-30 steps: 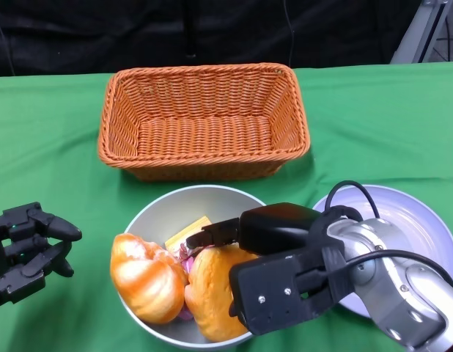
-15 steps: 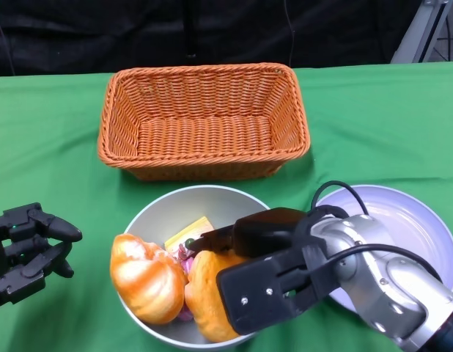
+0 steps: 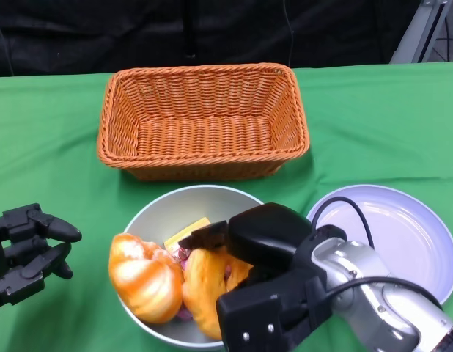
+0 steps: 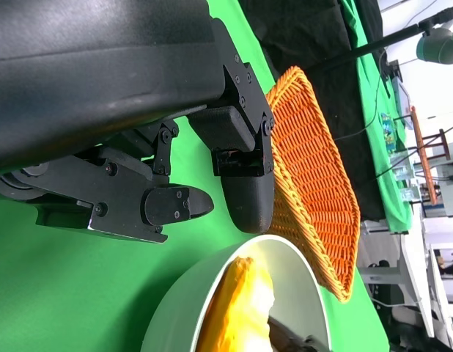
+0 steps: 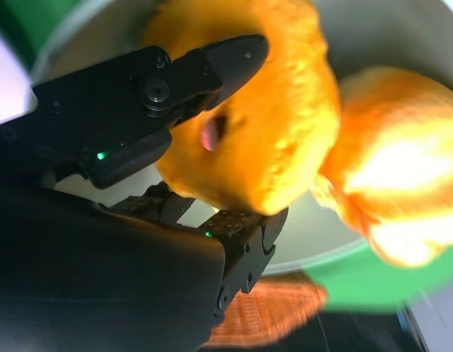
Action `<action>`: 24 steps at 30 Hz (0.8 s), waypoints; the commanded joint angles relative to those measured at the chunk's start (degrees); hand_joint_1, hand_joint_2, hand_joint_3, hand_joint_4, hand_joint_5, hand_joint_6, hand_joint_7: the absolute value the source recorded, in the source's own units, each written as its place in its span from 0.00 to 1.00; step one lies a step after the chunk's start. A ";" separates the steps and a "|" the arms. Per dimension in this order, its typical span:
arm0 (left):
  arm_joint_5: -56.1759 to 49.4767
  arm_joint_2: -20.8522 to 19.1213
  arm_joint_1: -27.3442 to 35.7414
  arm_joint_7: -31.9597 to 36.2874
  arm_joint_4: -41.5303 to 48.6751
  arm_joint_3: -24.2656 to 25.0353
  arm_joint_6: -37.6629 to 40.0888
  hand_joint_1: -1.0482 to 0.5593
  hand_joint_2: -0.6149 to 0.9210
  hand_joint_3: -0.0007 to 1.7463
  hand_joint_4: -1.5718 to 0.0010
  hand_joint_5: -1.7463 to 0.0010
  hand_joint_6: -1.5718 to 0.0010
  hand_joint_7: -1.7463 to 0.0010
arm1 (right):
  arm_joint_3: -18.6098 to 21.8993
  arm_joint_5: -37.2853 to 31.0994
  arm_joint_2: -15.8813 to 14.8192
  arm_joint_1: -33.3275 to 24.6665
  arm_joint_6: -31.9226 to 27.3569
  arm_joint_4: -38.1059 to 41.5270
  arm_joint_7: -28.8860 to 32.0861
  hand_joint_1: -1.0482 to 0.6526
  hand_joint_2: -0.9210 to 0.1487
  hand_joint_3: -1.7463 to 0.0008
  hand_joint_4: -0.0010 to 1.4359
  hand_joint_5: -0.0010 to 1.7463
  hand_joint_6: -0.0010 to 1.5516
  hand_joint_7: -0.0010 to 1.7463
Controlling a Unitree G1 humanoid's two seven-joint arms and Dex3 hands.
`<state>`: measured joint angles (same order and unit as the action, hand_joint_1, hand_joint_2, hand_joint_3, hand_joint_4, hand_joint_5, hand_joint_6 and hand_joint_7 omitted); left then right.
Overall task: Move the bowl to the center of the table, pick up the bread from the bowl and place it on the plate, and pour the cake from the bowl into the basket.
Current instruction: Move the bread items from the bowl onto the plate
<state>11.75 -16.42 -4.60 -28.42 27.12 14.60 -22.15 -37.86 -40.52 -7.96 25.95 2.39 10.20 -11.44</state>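
The grey bowl [image 3: 168,202] sits at the near middle of the green table and holds two orange breads. A yellow cake piece [image 3: 188,231] lies behind them. My right hand [image 3: 267,293] reaches into the bowl and is closing around the right bread [image 3: 204,286]. In the right wrist view, the fingers [image 5: 212,70] are still spread over that bread [image 5: 278,125]. The left bread [image 3: 142,275] lies free beside it. The pale plate [image 3: 410,235] lies to the right of the bowl. My left hand [image 3: 28,246] rests mostly closed, left of the bowl, holding nothing.
The orange wicker basket [image 3: 204,125] stands empty behind the bowl, close to its far rim. In the left wrist view, the basket [image 4: 314,183] and the bowl rim [image 4: 182,308] appear beyond my fingers [image 4: 241,176]. A dark backdrop runs along the table's far edge.
My right hand has slid down and leftward over the bowl, covering more of the right bread and closing around it. The left hand has not moved.
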 commanded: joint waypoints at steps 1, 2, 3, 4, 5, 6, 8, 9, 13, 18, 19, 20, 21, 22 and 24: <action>-0.37 -1.26 -0.34 0.01 1.12 -0.21 -1.34 0.63 1.00 0.22 0.54 0.17 0.49 0.41 | 1.98 1.04 0.89 -0.64 3.08 2.55 4.86 0.45 0.15 1.00 0.32 0.74 0.48 0.19; -0.39 -1.28 -0.36 0.05 1.23 -0.25 -1.47 0.63 1.00 0.22 0.54 0.17 0.49 0.41 | 2.19 1.02 1.00 -0.59 3.46 3.06 5.27 0.45 0.14 1.00 0.30 0.78 0.42 0.34; -0.40 -1.29 -0.37 0.10 1.31 -0.29 -1.55 0.63 1.00 0.22 0.54 0.17 0.49 0.41 | 2.37 0.94 1.04 -0.56 3.90 3.50 5.67 0.45 0.13 1.00 0.30 0.80 0.37 0.47; -0.38 -1.31 -0.37 0.13 1.37 -0.34 -1.64 0.64 1.00 0.22 0.54 0.17 0.49 0.41 | 2.50 0.90 1.07 -0.53 4.25 3.83 5.96 0.46 0.13 1.00 0.31 0.80 0.35 0.51; -0.29 -1.30 -0.43 0.10 1.49 -0.39 -1.66 0.64 1.00 0.22 0.54 0.17 0.49 0.41 | 2.60 0.64 0.96 -0.50 4.88 4.22 6.67 0.46 0.13 1.00 0.32 0.80 0.34 0.53; -0.22 -1.30 -0.47 0.08 1.56 -0.43 -1.68 0.64 1.00 0.22 0.54 0.17 0.49 0.41 | 2.67 0.44 0.88 -0.47 5.33 4.50 7.18 0.49 0.12 1.00 0.38 0.77 0.39 0.47; -0.27 -1.35 -0.58 0.03 1.81 -0.53 -1.96 0.63 1.00 0.22 0.54 0.17 0.49 0.41 | 2.86 -0.03 0.76 -0.46 5.95 4.70 8.22 0.50 0.11 1.00 0.42 0.75 0.43 0.41; -0.32 -1.40 -0.64 -0.04 1.99 -0.58 -2.20 0.64 1.00 0.23 0.54 0.16 0.49 0.40 | 2.96 -0.28 0.71 -0.46 6.14 4.67 8.68 0.53 0.09 1.00 0.45 0.76 0.46 0.39; -0.66 -1.52 -0.80 0.29 2.30 -0.78 -2.49 0.63 1.00 0.23 0.54 0.16 0.49 0.40 | 3.36 -0.85 0.16 -0.26 6.50 3.76 8.97 0.52 0.08 1.00 0.46 0.75 0.56 0.28; -0.64 -1.52 -0.80 0.43 2.21 -0.75 -2.27 0.63 1.00 0.23 0.53 0.15 0.49 0.40 | 4.29 -0.52 0.26 -0.61 4.90 1.49 7.13 0.53 0.08 1.00 0.47 0.74 0.61 0.23; -0.60 -1.55 -0.81 0.37 2.24 -0.74 -2.23 0.63 1.00 0.23 0.54 0.15 0.49 0.40 | 4.40 -0.61 0.17 -0.61 4.47 0.75 6.45 0.53 0.09 1.00 0.49 0.69 0.62 0.18; -0.64 -1.58 -0.83 0.36 2.32 -0.76 -2.28 0.63 1.00 0.23 0.54 0.15 0.49 0.40 | 4.52 -0.54 0.09 -0.62 4.21 0.14 5.82 0.54 0.09 1.00 0.50 0.67 0.63 0.15; -0.67 -1.63 -0.88 0.30 2.45 -0.78 -2.39 0.63 1.00 0.23 0.54 0.15 0.49 0.40 | 4.66 -0.52 -0.05 -0.58 4.04 -0.68 5.21 0.54 0.09 1.00 0.51 0.66 0.64 0.13; -0.69 -1.66 -0.91 0.26 2.53 -0.79 -2.46 0.63 1.00 0.23 0.54 0.15 0.49 0.40 | 4.80 -0.47 -0.12 -0.58 3.86 -1.35 4.70 0.54 0.11 1.00 0.54 0.63 0.67 0.10; -0.72 -1.66 -0.94 0.34 2.56 -0.80 -2.39 0.63 1.00 0.23 0.54 0.15 0.49 0.39 | 5.34 0.30 -0.27 -0.64 3.23 -3.18 2.94 0.53 0.11 1.00 0.57 0.60 0.69 0.08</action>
<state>11.28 -16.60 -5.16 -28.38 29.01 13.65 -24.10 -33.72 -40.94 -7.52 25.25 6.11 9.15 -7.46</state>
